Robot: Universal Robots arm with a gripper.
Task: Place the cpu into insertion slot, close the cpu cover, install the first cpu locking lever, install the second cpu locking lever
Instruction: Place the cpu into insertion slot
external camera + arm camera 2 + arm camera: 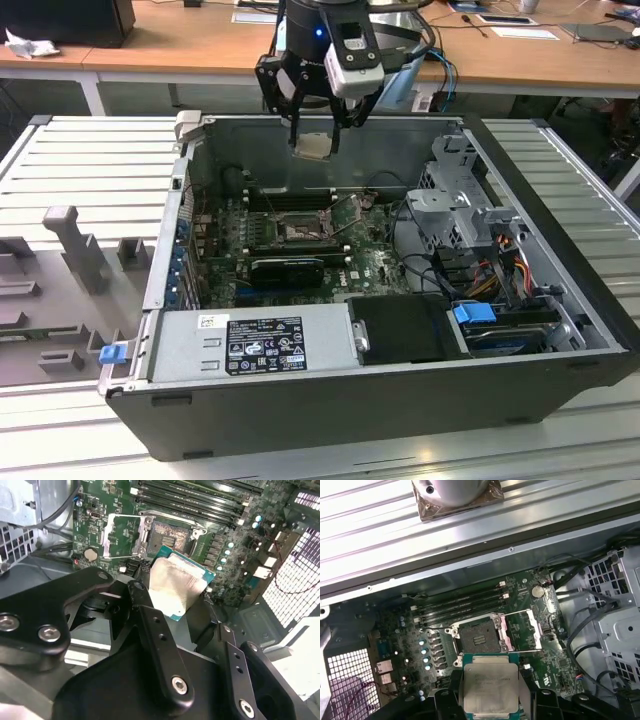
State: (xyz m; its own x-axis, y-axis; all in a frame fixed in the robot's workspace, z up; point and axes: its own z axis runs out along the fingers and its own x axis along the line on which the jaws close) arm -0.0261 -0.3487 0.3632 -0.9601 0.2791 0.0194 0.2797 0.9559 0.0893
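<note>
Black fingers [150, 625] of the gripper [172, 599] — pinched on the cpu [176, 582] by opposite edges. Arm: claw pointing down over the open computer case [330, 410], near its far wall. Below, apart from the chip: insertion slot [477, 639], bare — cpu cover [522, 629] swung open beside it. Power supply [250, 345] lines the case's near side.

This is looking like a robotics lab or workshop: a gripper [314, 135] is holding a cpu [313, 147] over an opened PC case [400, 400] that is lying on a ribbed metal bench [90, 160]. Grey jigs [75, 250] are sitting beside it, and wooden desks [180, 55] carrying papers [524, 33] are standing behind.
</note>
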